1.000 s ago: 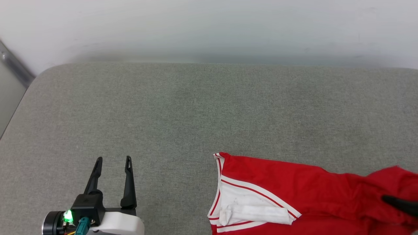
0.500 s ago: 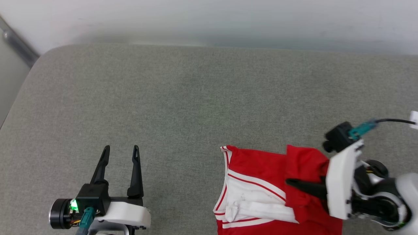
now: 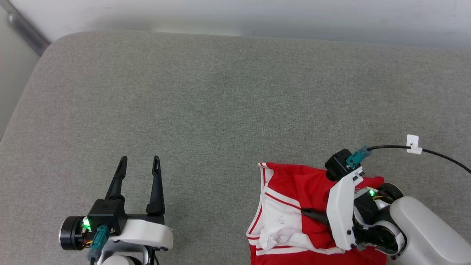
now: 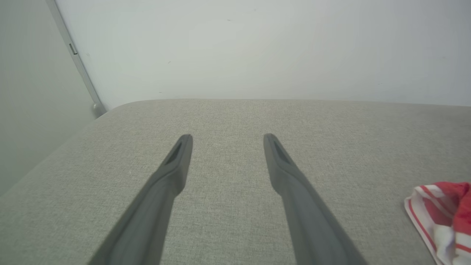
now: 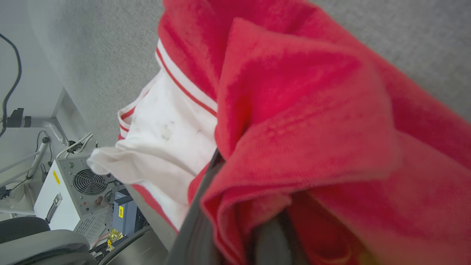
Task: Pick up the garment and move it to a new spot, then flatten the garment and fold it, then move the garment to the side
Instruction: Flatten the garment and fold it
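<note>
Nearest the robot, the right claw (image 3: 307,212) is pinched nearly shut on a fold of the shirt (image 3: 290,184). In its wrist view red cloth (image 5: 294,110) drapes over one finger, while the other shows nearly to its tip. A second ago only a dark fingertip showed at the right edge, and the shirt lay spread out past that edge. Since then the arm has swung in from the right and dragged the red body leftward, so it now bunches against the white sleeve (image 3: 279,221). The shirt sits at the near right of the surface (image 3: 220,110), its lower part cut off by the frame. The head camera has tilted too, so the surface's shift in the picture is no move of its own. On the near left the left claw (image 3: 140,162) hovers with fingers wide and nothing between them, well apart from the shirt, as it did before. Beyond lies bare grey surface up to the wall. Judging by this, the carry is made and the release is starting. The cloth is crumpled, but folding is already under way.
</note>
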You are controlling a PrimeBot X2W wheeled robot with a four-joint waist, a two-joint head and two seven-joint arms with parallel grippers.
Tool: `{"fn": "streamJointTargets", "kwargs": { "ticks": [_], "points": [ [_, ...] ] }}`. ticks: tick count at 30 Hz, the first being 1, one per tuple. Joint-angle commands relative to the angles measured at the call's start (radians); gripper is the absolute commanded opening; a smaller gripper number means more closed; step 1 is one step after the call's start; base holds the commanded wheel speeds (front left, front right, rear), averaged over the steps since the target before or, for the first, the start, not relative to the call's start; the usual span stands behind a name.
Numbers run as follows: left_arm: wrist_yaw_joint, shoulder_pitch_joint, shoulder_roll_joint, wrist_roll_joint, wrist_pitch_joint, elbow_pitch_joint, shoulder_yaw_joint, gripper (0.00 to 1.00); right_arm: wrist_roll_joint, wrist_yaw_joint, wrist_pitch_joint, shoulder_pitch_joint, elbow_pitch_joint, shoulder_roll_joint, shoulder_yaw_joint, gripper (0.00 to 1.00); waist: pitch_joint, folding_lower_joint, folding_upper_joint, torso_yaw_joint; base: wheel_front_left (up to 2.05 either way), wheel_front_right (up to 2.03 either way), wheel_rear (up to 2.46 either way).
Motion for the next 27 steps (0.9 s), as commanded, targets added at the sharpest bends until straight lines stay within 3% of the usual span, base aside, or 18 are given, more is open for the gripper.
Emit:
{"fn": "streamJointTargets", "kwargs": {
  "ticks": [1,2,3,9,15,18,23,27],
  "points": [
    [-0.003,-0.010,-0.001,0.004,-0.002,0.004,0.007,1.00,0.003,-0.001,-0.022,-0.003,0.021,0.005,0.027,0.13,-0.007,0.0000,0.0000,-0.003,0.00,0.00,0.00],
    [-0.004,-0.005,-0.002,0.005,-0.002,0.005,0.010,1.00,0.006,-0.001,-0.039,-0.008,0.015,-0.003,0.042,0.42,-0.013,0.0000,0.0000,-0.007,0.00,0.00,0.00],
    [-0.004,0.001,-0.002,0.005,-0.002,0.008,0.013,1.00,0.012,-0.001,-0.055,-0.010,0.003,-0.013,0.054,1.00,-0.021,0.0000,0.0000,-0.010,0.00,0.00,0.00],
    [-0.009,0.035,-0.004,0.013,-0.002,0.010,0.026,1.00,0.028,-0.001,-0.185,-0.010,-0.149,-0.115,0.062,1.00,-0.077,0.0000,0.0000,-0.037,0.00,0.00,0.00],
    [-0.013,0.070,-0.005,0.018,-0.002,0.003,0.041,1.00,-0.015,-0.001,-0.341,0.022,-0.281,-0.196,-0.043,1.00,-0.118,0.0000,0.0000,-0.071,0.00,0.00,0.00],
    [-0.010,0.083,-0.005,0.021,-0.002,-0.003,0.043,1.00,-0.084,-0.001,-0.448,0.047,-0.293,-0.179,-0.148,1.00,-0.130,0.0000,0.0000,-0.086,0.00,0.00,0.00],
    [-0.014,0.099,-0.005,0.022,-0.002,-0.007,0.051,1.00,-0.235,-0.001,-0.634,0.109,-0.251,-0.085,-0.358,1.00,-0.145,0.0000,0.0000,-0.105,0.00,0.00,0.00],
    [-0.015,0.107,-0.006,0.023,-0.002,-0.006,0.054,1.00,-0.331,-0.001,-0.723,0.159,-0.235,-0.017,-0.456,1.00,-0.153,0.0000,0.0000,-0.111,0.00,0.00,0.00]
  ]
}}
